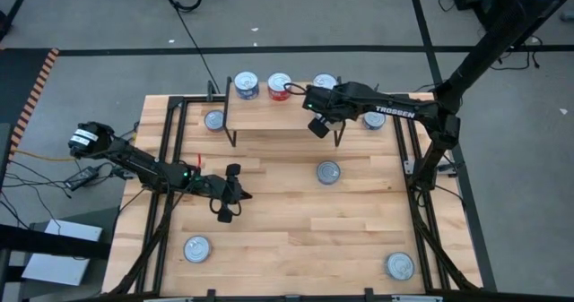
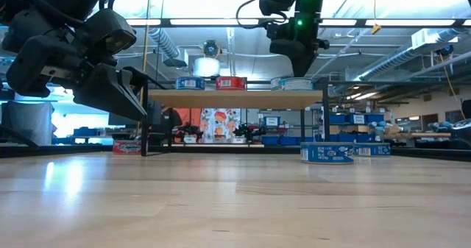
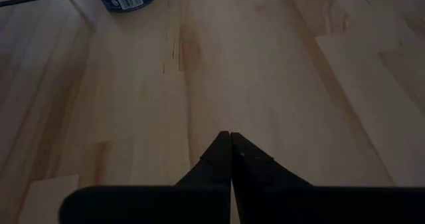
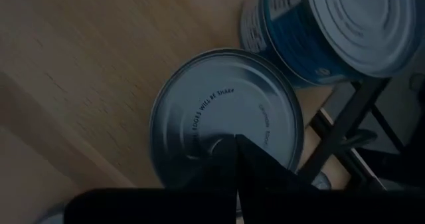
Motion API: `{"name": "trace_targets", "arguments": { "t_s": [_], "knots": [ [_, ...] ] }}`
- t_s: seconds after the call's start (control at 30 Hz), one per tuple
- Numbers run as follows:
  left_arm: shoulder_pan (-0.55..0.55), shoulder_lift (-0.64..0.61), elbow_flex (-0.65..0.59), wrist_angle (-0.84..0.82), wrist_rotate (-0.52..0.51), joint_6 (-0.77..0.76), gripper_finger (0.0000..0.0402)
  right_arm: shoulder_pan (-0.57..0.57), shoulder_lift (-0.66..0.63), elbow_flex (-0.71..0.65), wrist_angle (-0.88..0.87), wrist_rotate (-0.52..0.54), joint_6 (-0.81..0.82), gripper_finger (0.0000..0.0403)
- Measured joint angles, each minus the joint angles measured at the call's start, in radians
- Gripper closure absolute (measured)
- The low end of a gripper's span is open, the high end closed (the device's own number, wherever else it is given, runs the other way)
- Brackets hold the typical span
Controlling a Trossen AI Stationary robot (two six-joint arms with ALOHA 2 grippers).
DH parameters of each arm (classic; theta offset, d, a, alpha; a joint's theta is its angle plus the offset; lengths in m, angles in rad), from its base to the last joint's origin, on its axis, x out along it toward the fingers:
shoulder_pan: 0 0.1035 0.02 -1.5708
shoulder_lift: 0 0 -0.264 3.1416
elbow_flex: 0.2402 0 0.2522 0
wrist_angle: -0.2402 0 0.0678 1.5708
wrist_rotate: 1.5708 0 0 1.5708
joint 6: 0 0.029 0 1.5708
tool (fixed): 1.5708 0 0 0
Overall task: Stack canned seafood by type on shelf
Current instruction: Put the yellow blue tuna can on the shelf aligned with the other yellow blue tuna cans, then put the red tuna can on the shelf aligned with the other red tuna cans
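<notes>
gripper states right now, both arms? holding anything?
Left gripper: shut, empty, over bare table.
Right gripper: shut, holding nothing, above a tin on the shelf.

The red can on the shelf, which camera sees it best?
The high view: the red can sits on the shelf, silver top and red side clear. The low view shows only its red side. The wrist views miss it.
</notes>
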State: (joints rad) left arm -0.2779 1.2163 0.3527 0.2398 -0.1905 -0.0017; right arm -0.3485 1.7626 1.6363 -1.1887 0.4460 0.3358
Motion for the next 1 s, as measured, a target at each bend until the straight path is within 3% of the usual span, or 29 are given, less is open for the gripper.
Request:
{"name": "trace_targets", "arguments": {
  "t_s": [0.33,0.67,0.83,1.0],
  "knots": [
    [0.0,0.0,0.0,0.0,0.0,0.001,0.0397,0.047,-0.007,0.0,0.052,0.017,-0.097,0.0397],
    [-0.011,0.0,0.003,-0.008,-0.002,0.001,0.0397,0.243,-0.044,0.0,0.123,0.205,-0.096,0.0398],
    [-0.045,0.0,0.003,-0.023,0.018,-0.001,0.0397,0.352,-0.04,-0.111,0.4,0.212,-0.139,0.0399],
    [-0.122,0.0,0.003,-0.044,0.147,-0.046,0.0397,0.455,-0.037,-0.274,0.721,0.159,-0.171,0.0399]
  ]
}}
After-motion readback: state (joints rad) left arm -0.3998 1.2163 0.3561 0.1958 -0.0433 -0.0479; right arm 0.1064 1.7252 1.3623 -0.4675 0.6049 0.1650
